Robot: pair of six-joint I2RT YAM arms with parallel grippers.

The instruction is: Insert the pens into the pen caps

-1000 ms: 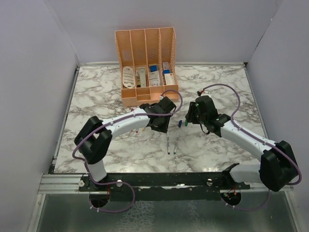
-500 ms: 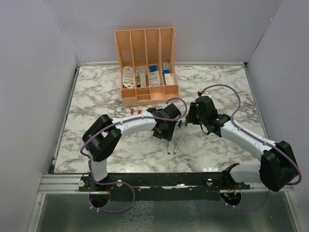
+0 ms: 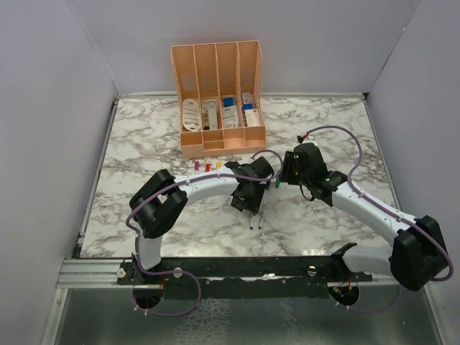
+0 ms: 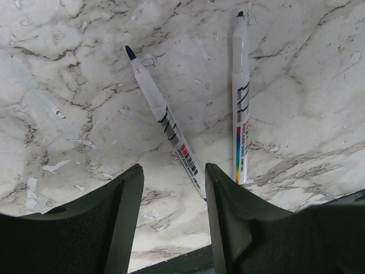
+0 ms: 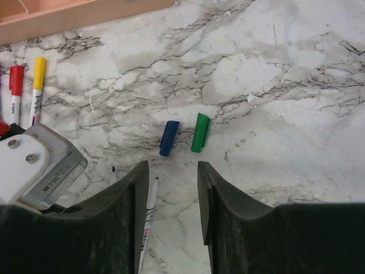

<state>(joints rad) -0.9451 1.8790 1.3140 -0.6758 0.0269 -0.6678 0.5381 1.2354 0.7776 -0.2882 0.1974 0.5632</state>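
Big marble desk (image 3: 144,136), with a peach organiser (image 3: 223,151) at the far side. Both arms reach into the middle: the left arm (image 3: 201,185) and the right arm (image 3: 366,205).

The left end effector (image 4: 173,171) is spread open with nothing pinched in it, and it hangs low over the desk. Two uncapped pens lie flat right ahead of it. In the wrist view the left pen (image 4: 165,120) runs diagonally, and its back end comes in between the two fingers. The right pen (image 4: 240,97) lies almost straight, with its back end just beside the right-hand finger (image 4: 228,217). They aren't touching each other. Both tips point away from the end effector and look dark, but I can't tell what colour they are.

The right end effector (image 5: 170,171) is also spread and holding nothing. The blue cap (image 5: 169,138) and green cap (image 5: 200,132) lie just ahead of it on the desk, side by side with a small gap between them. The blue one lines up with the gap between the fingers, and the green one lines up with the finger on the right of that view.

Off to the left of that end effector, near the organiser's front, lie a red-capped pen (image 5: 15,94) and a yellow-capped pen (image 5: 37,91). A purple-capped pen (image 3: 196,167) lies further along the same row.
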